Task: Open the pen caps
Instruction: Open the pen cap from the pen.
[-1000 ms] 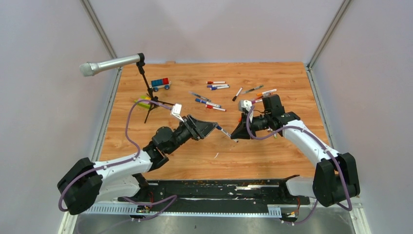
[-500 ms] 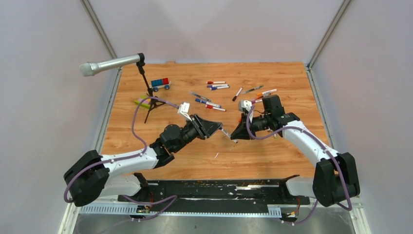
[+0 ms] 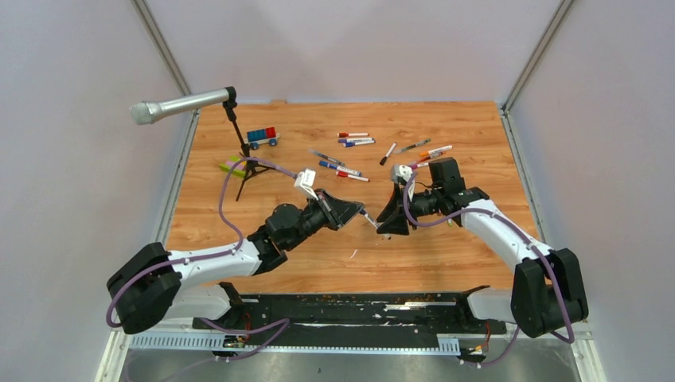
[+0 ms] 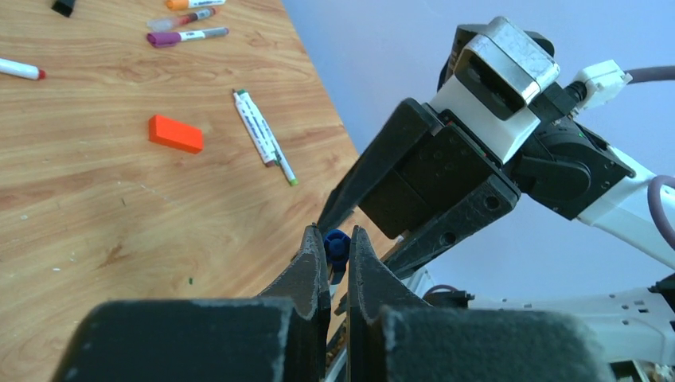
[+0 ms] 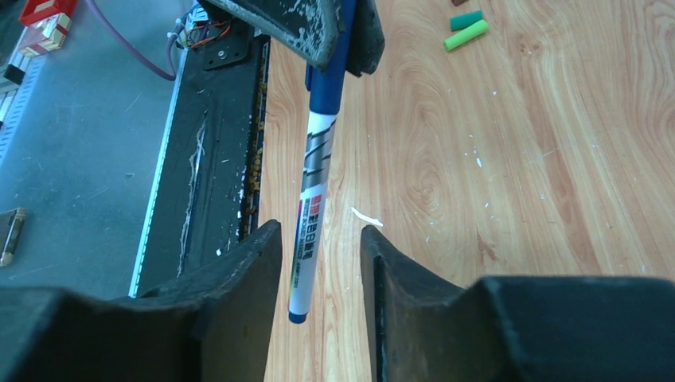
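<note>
At the capped end of the blue pen [image 5: 310, 207], the left gripper [image 4: 337, 232] pinches the cap [image 5: 324, 91] tight, and the barrel runs straight away from it to the pen's far end, which hangs untouched between the spread jaws of the right gripper [image 5: 320, 232].

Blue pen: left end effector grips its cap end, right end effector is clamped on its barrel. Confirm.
One error. The left end effector does grip the blue pen's cap end, but the right end effector is open: the right wrist view shows gaps either side of the barrel.
</note>
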Controlling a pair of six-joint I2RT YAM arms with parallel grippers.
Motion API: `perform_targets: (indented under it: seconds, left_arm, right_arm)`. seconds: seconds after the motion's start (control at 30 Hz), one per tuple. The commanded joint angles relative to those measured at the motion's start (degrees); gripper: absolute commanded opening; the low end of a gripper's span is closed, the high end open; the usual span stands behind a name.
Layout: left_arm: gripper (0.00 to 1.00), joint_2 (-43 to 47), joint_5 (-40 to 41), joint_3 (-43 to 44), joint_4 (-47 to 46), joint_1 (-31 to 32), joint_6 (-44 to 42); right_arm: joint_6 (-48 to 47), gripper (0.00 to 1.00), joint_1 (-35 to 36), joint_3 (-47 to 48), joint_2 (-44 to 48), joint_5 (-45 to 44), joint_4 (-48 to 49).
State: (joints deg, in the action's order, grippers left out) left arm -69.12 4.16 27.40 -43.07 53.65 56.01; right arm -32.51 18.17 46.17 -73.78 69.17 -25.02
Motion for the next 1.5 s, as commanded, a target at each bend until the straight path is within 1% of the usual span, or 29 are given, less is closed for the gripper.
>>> perform_targets:
  seconds: [0.0,0.1,0.17,0.23,0.3,0.4,0.43,0.47,0.5,0.53,0.63,0.7,0.8,0.9,1.03,1.2,1.3,1.47]
  left_arm:
    - [0.00,-1.3,-0.8,2.7,-2.3,1.4,-3.1]
    - [0.00,-2.7,-1.0,3.8,-2.3,2.2,-3.8]
    - [0.00,-3.6,-1.1,4.1,-3.0,2.5,-3.9]
    - [0.00,-4.5,-1.0,4.2,-3.5,2.6,-3.9]
    - [0.00,-5.1,-0.7,4.4,-3.8,2.6,-4.0]
    - [0.00,-5.2,0.0,4.6,-3.9,2.6,-4.7]
    - [0.00,-5.2,0.4,4.7,-4.1,2.6,-5.1]
    - [0.00,-5.0,0.9,4.8,-4.4,2.6,-5.6]
    - [0.00,-4.7,1.7,4.7,-5.1,2.6,-6.3]
    - [0.00,-4.2,3.0,4.4,-6.2,2.6,-6.9]
    - [0.00,-0.9,9.9,2.9,-9.0,2.5,-11.0]
    - [0.00,2.7,15.5,2.7,-8.9,2.4,-14.7]
    - [0.00,8.3,22.1,3.5,-6.0,0.9,-18.9]
    - [0.00,13.1,25.1,3.9,-3.2,-2.9,-19.5]
    - [0.00,18.4,25.9,3.7,0.3,-6.8,-19.3]
    - [0.00,22.7,23.4,2.5,4.7,-8.3,-19.5]
    - [0.00,25.3,21.8,1.4,11.0,-8.5,-18.0]
    - [0.00,29.3,19.8,-0.9,25.7,-8.5,-15.7]
  right_arm:
    - [4.3,0.44,0.0,-1.1,1.7,4.0,6.4]
    - [7.0,0.47,0.0,-1.6,1.6,4.1,8.2]
    - [8.3,0.46,0.0,-1.9,1.5,4.1,9.3]
    - [9.5,0.44,0.1,-2.1,1.5,4.1,10.3]
    - [10.6,0.39,0.1,-2.5,1.4,4.0,11.2]
    - [11.5,0.29,0.2,-2.7,1.0,3.8,11.9]
    - [11.8,0.24,0.2,-2.7,0.8,3.8,11.9]
    - [11.9,0.17,0.3,-2.8,0.6,3.8,12.0]
    - [12.0,0.07,0.5,-2.7,0.5,3.7,12.0]
    - [12.0,0.00,0.6,-2.6,0.3,3.7,11.8]
    - [10.8,0.00,0.9,-1.8,-0.4,3.2,9.4]
    - [9.2,0.00,1.0,-1.2,-1.0,2.7,7.4]
    - [6.4,0.00,1.0,-0.3,-2.2,2.0,4.5]
    - [4.8,0.00,1.5,0.3,-2.8,1.8,2.7]
    - [3.6,0.00,1.9,0.5,-2.7,1.6,1.7]
    - [2.3,0.00,1.9,0.6,-2.5,0.7,0.9]
    - [1.0,0.00,1.7,1.0,-2.2,-0.6,0.0]
    - [-0.1,0.00,0.3,1.7,-1.8,-3.2,-1.1]
